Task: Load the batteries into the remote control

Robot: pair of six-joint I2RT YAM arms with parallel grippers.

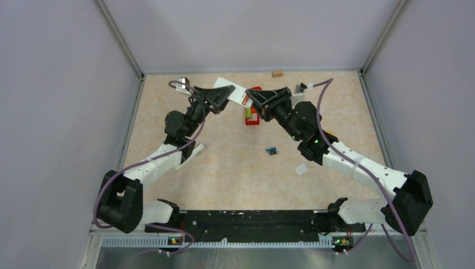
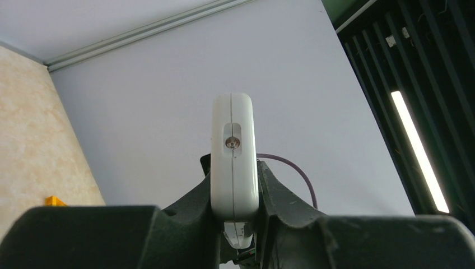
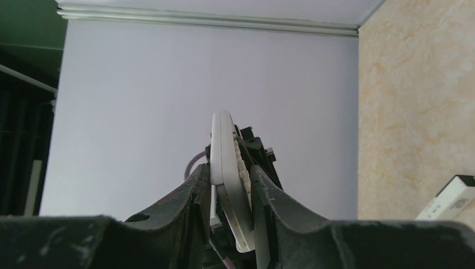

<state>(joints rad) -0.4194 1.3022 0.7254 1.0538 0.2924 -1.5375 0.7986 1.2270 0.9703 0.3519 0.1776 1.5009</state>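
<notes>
The left end effector (image 1: 227, 96) is clenched on the remote control (image 1: 231, 87), its fingers (image 2: 280, 202) pressing both flat faces of the white casing. The end with the small round emitter window faces the left wrist camera. The right end effector (image 1: 253, 98) meets the same remote from the other side. In the right wrist view its fingers (image 3: 197, 188) sit against the casing, edge-on with a row of buttons showing, so it looks grasped there too. The remote hangs in the air between the two arms, over the far part of the bench (image 1: 224, 168).

The remote is probably light, stiff plastic with a smooth, slightly slippery shell. A hold across the flat faces near one end would leave the back free for loading.

One battery (image 1: 272, 151) lies alone on the bench, well apart from both end effectors, a tiny blue and dark cylinder. It is likely hard, light and prone to rolling. A pinch across the middle of its barrel would suit it best.

A white flat piece (image 1: 301, 169) lies near it, possibly the compartment cover. A red and yellow-green object (image 1: 252, 115) lies below the raised remote, and a tan block (image 1: 276, 73) sits at the far wall.
</notes>
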